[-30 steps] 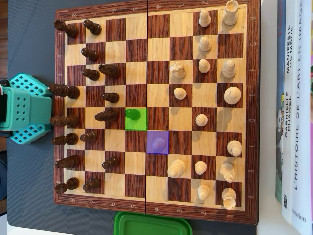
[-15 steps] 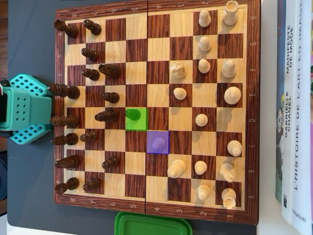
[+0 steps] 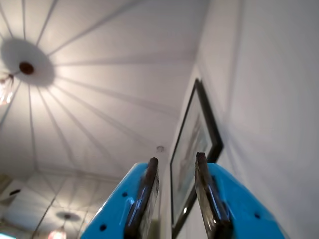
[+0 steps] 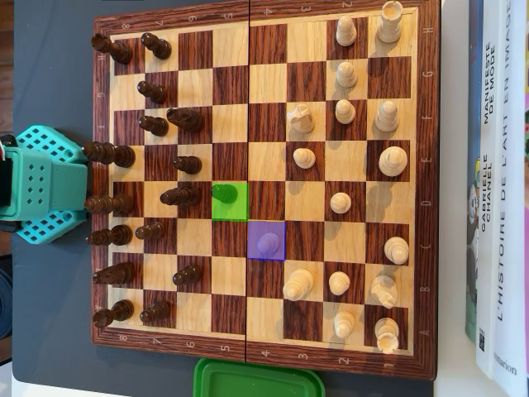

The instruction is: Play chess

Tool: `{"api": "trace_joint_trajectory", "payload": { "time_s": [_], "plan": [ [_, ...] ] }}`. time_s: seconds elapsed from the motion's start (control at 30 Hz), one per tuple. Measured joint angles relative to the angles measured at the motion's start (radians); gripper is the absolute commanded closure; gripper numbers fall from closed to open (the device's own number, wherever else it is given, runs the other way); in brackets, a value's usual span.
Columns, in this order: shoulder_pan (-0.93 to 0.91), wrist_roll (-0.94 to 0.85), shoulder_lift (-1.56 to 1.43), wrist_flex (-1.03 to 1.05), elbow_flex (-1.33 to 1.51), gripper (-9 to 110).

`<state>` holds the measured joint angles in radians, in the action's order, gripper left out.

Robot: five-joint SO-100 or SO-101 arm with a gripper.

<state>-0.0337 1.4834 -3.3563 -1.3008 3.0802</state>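
In the overhead view the books [image 4: 496, 190] at the right edge show readable spines: "GABRIELLE CHANEL", "MANIFESTE DE MODE" and "L'HISTOIRE DE L'ART EN IMAGES"; a lower spine ends in "...marion", its start cut off. The chessboard [image 4: 263, 12] lies on the dark surface [image 4: 50, 74], with letters along its right rim and numbers along its lower rim, small and hard to read. Dark pieces [image 4: 157, 126] crowd the left columns, light pieces [image 4: 345, 112] the right. Near the centre a green-tinted square [image 4: 229, 201] holds a pawn, and a purple-tinted square [image 4: 266, 240] diagonally below it holds another; the tints hide their true colours. A green lid [image 4: 258, 380] is cut off at the bottom edge. The teal arm [image 4: 41, 184] sits left of the board, partly out of frame. In the wrist view the pincer [image 3: 175, 167] points at the ceiling, fingers slightly parted, gripping nothing, beside a framed picture [image 3: 194, 149].
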Motion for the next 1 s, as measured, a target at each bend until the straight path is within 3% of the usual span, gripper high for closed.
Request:
{"api": "trace_joint_trajectory", "payload": {
  "time_s": [0.4, 0.8, 1.0],
  "plan": [
    [0.002, -0.003, 0.008, 0.667, -0.198, 89],
    [0.002, -0.173, 0.014, 1.43, -0.463, 89],
    [0.014, -0.179, 0.169, 1.795, -0.615, 89]
  ]
}}
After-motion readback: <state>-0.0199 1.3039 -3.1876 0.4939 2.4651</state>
